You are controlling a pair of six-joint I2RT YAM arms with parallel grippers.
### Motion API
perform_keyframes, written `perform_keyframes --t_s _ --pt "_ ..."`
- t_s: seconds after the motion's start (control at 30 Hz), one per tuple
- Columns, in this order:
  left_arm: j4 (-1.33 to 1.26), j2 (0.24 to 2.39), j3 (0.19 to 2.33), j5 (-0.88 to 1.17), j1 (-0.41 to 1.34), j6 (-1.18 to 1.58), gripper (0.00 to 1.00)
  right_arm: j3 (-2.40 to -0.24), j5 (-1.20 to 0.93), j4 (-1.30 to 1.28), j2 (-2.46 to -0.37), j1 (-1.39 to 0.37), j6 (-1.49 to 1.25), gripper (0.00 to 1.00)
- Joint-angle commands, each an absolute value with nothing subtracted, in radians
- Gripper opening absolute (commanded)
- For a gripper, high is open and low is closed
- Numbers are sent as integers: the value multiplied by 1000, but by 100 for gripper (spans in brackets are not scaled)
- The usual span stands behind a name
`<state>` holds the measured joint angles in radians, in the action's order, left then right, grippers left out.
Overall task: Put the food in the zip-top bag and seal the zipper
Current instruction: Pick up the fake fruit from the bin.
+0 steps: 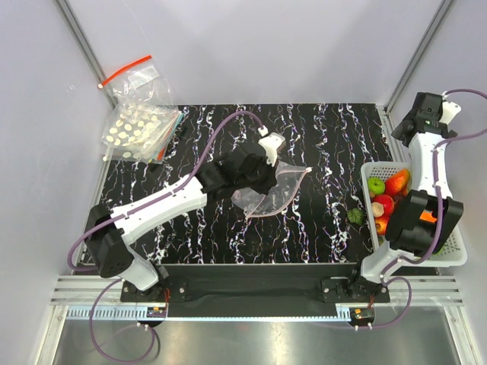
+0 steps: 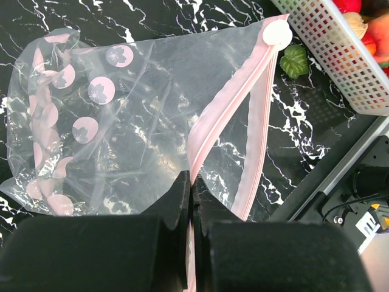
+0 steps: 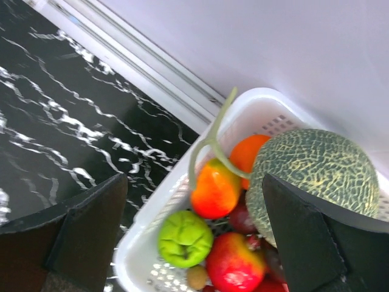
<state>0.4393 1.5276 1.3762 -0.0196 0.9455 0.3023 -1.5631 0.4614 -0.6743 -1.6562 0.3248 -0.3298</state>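
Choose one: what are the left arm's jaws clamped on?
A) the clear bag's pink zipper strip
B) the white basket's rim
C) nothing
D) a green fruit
A: the left wrist view shows the left jaws shut on the zipper of the zip-top bag.

The black marbled table (image 1: 327, 137) bears the zip-top bag (image 1: 280, 190), a dark green lump (image 1: 355, 216), a white basket (image 1: 455, 255) and dotted bags (image 1: 137, 131).

In the left wrist view, the zipper (image 2: 226, 112) of the bag (image 2: 152, 121) vanishes into the pinched left gripper (image 2: 191, 191) at 6 o'clock. The basket (image 2: 340, 64) is cropped at 1 o'clock. From above, the right arm (image 1: 415, 220) covers much of the basket at 3 o'clock.
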Motion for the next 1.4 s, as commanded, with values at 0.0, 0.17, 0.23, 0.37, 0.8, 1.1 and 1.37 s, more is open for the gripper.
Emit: perform_keyframes --t_s 0.0,0.17,0.23,0.37,0.8,1.1,1.37 --pt "425 1555 1436 -38 950 284 0 -1605 488 -713 -1692 330 -209 100" --pt "429 1585 1454 -37 950 291 0 -1602 456 -726 -1753 330 -141 100" --pt "440 1594 1468 -48 950 291 0 -1580 433 -695 -1759 330 -124 100" --pt "453 1608 1486 -61 950 293 0 -1612 423 -667 -1801 330 -121 94" --pt "485 1614 1496 -92 950 301 0 -1660 463 -723 -1804 330 -136 0" --pt "486 1578 1468 -103 950 299 0 -1632 404 -761 -1664 330 -126 82" --pt "491 1583 1473 -97 950 288 0 -1644 311 -813 -1753 330 -98 83"
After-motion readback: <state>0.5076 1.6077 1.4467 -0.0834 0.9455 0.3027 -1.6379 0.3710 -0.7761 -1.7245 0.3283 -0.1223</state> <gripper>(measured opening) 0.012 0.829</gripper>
